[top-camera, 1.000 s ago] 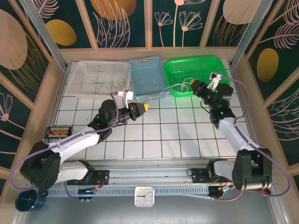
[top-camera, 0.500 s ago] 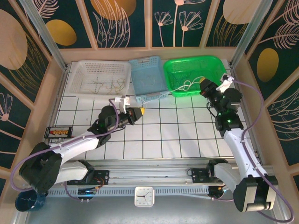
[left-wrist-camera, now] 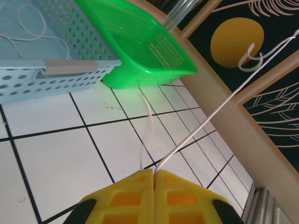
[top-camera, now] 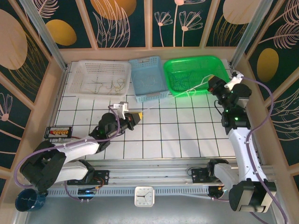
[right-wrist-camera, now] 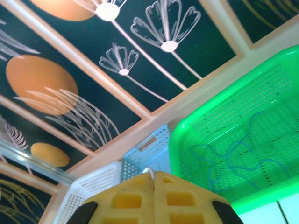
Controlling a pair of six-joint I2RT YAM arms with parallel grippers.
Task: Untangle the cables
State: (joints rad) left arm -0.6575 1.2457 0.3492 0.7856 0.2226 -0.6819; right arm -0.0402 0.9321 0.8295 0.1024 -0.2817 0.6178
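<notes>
A white cable (top-camera: 171, 100) is stretched in a straight line over the tiles between my two grippers. My left gripper (top-camera: 139, 114) is shut on one end of it; in the left wrist view the cable (left-wrist-camera: 201, 126) leaves the closed yellow fingertips (left-wrist-camera: 154, 173) and rises to the right, with a second pale strand (left-wrist-camera: 148, 122) beside it. My right gripper (top-camera: 210, 87) sits over the green basket's front right corner, shut on the other end. A small white loop (right-wrist-camera: 148, 171) pokes out between its fingertips. A blue cable (right-wrist-camera: 233, 149) lies in the green basket (top-camera: 196, 70).
Three baskets line the back: white (top-camera: 78, 85) with yellowish wires, light blue (top-camera: 148, 95) holding a white cable (left-wrist-camera: 32, 28), and green. A black terminal strip (top-camera: 58, 132) lies at the left edge. Wooden walls close in on both sides.
The right gripper has swung right and back; the left gripper has drawn back toward the near left. The white cable between them has gone from slack loops to a taut line.
</notes>
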